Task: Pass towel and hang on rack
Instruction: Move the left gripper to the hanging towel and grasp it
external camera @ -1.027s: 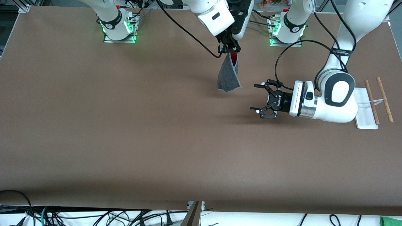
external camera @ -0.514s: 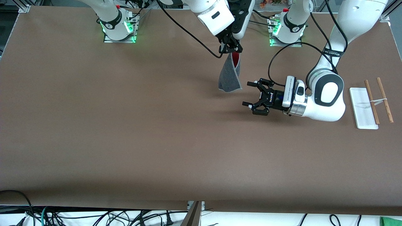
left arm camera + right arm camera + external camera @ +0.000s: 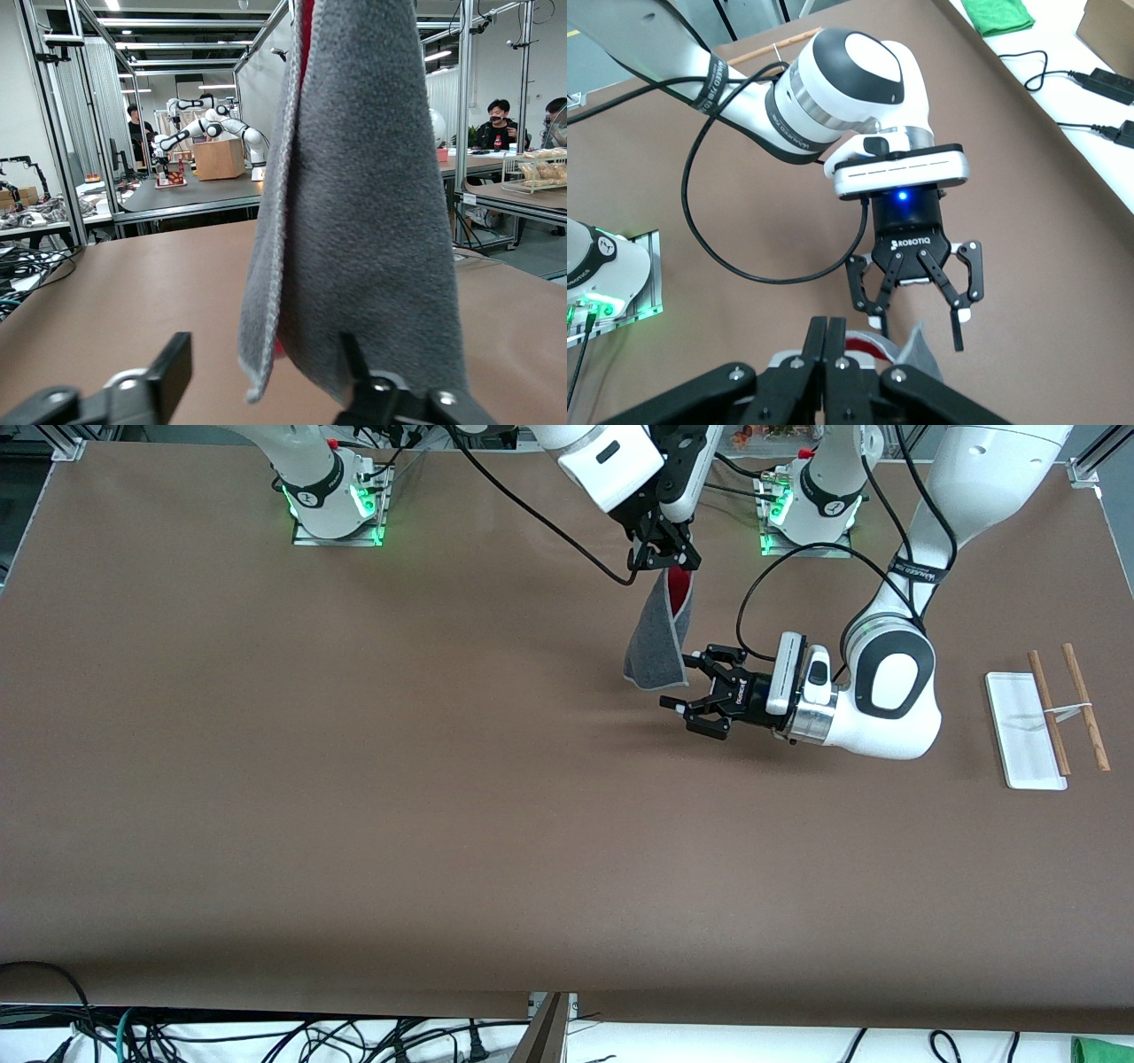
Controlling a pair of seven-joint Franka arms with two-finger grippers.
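Observation:
The towel [image 3: 658, 640] hangs folded in the air, dark grey outside with pink-red showing at the top. My right gripper [image 3: 663, 561] is shut on its top edge and holds it over the table between the two bases. My left gripper [image 3: 684, 686] is open and lies level, its fingers at either side of the towel's lower corner. In the left wrist view the towel [image 3: 354, 204] hangs between the open fingers [image 3: 173, 372]. The right wrist view shows the left gripper [image 3: 917, 297] open below my shut right fingers [image 3: 837, 354]. The rack [image 3: 1032, 731] stands at the left arm's end.
The rack's two wooden rods [image 3: 1067, 707] run side by side above its white base. The brown table [image 3: 354, 779] spreads wide toward the front camera. Cables lie along the floor below the table's near edge.
My left gripper moved a little further toward the towel and now brackets its lower corner. My right gripper shifted the towel slightly toward the left arm's end.

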